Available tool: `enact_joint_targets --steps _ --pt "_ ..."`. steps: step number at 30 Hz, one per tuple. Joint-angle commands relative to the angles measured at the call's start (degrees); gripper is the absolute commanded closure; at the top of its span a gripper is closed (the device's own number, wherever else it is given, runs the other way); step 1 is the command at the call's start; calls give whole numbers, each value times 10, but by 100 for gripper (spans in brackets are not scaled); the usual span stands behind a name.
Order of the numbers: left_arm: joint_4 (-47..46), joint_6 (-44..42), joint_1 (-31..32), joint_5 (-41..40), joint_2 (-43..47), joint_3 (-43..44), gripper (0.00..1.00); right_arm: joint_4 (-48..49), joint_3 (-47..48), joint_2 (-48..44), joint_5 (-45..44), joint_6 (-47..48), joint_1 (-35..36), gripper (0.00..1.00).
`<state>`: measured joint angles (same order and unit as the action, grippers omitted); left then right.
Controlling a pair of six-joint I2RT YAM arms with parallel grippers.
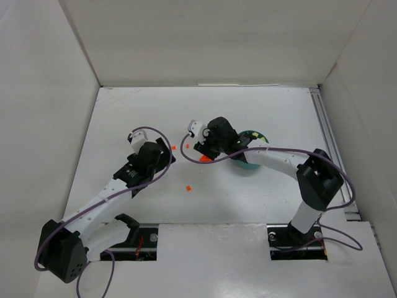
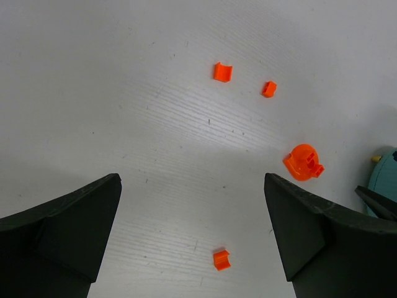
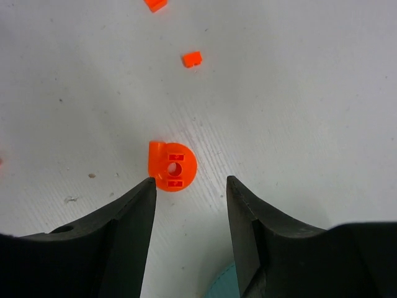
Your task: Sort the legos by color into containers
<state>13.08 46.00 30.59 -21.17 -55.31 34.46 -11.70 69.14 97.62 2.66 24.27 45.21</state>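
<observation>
round orange lego (image 3: 172, 166): lying flat | teal dish (image 2: 389, 175): near it

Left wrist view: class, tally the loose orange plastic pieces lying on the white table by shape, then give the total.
Small orange plastic bricks: 3
Round orange plastic piece: 1
Total: 4

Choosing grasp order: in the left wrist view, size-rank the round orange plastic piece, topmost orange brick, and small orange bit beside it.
1. round orange plastic piece
2. topmost orange brick
3. small orange bit
Round piece is nearer, yet clearly largest.
</observation>
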Motion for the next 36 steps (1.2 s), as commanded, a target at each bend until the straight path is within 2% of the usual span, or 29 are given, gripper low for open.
enact_joint_targets --steps 1,17,26,36 --pt "-3 -7 -3 -3 13 -4 1 13 9 20 17 5 -6 45" --pt "-3 -7 -3 -3 13 -10 1 13 38 134 21 21 -6 42" --pt "-3 -7 -3 -3 13 -10 1 13 38 135 -6 5 -6 66" --pt "-3 -7 -3 -3 13 -10 1 13 27 118 -12 5 -6 83"
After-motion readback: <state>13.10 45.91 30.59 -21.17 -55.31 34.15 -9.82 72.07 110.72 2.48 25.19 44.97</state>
